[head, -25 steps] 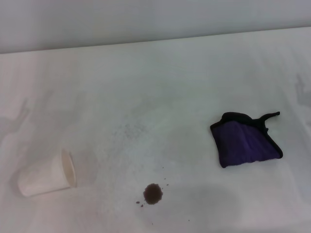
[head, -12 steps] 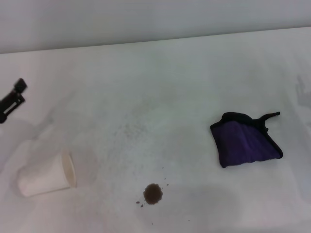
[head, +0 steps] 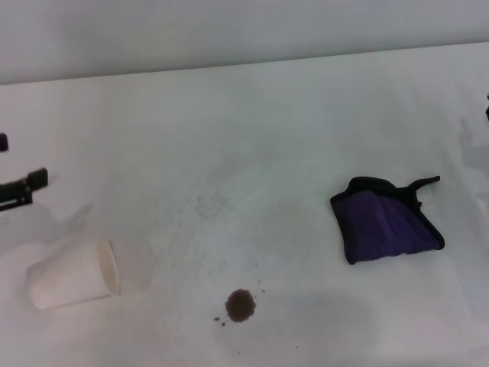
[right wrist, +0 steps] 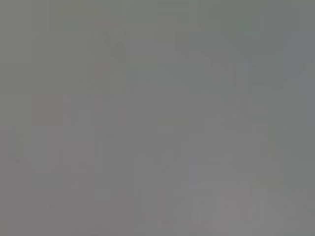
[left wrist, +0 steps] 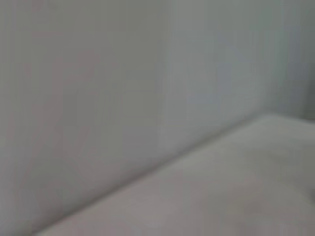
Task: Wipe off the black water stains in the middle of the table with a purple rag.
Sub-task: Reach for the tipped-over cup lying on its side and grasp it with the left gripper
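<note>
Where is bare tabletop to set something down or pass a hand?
The widest bare stretch of table runs behind everything to the far edge. Another lies between the dark stain and the purple rag. It is tighter on the left, where the left gripper hangs just behind the tipped paper cup.

Soft, even light is washing over the white table (head: 252,138), leaving only faint grey shadows beside the tipped paper cup (head: 72,277). The right wrist view is showing nothing but blurred, featureless grey, the left a blurred wall and table edge; the head view is staying mildly hazy throughout.
</note>
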Robot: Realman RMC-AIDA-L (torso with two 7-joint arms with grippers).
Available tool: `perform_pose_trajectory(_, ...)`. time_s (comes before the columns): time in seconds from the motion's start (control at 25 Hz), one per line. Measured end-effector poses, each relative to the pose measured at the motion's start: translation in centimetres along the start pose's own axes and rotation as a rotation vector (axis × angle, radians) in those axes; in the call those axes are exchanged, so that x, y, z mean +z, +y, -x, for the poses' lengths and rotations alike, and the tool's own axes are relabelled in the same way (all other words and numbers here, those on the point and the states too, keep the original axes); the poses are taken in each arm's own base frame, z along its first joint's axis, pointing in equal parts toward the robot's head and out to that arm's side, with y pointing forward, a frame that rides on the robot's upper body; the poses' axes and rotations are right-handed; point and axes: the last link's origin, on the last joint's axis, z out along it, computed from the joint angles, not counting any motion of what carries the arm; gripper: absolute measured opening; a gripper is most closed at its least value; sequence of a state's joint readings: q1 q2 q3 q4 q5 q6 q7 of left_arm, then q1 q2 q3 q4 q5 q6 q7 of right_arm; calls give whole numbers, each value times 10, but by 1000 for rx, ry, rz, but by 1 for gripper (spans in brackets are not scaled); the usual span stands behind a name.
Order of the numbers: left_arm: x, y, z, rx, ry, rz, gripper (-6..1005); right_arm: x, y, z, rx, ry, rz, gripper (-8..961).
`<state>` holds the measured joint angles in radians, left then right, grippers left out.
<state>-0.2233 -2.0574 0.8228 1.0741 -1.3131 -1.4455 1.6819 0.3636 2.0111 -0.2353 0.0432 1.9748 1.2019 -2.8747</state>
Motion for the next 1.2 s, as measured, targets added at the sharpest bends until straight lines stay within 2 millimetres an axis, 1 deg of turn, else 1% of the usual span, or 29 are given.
perform_pose_trajectory(0.16, -5, 0, -14, 43, -158, 61, 893, -1, 3, 1, 5, -11, 9, 411)
perform_pose_trajectory(0.36, -7, 3, -22, 110, -340, 139, 893, -2, 6, 2, 11, -21, 23, 412)
perform_pose_trajectory(0.44, -8, 7, -26, 153, -401, 182, 893, -2, 7, 2, 11, -22, 25, 412)
perform_pose_trajectory(0.48, -8, 7, -26, 153, -401, 182, 893, -2, 7, 2, 11, -22, 25, 412)
perform_pose_trajectory(0.72, -4, 18, -28, 254, -535, 252, 892, -1, 9, 6, 10, -47, 35, 412)
perform_pose_trajectory(0.88, 5, 24, -24, 328, -639, 270, 892, -1, 10, 9, 12, -72, 44, 411)
perform_pose_trajectory(1.2, 22, 28, -22, 408, -645, 263, 893, -5, 13, 10, 9, -91, 53, 412)
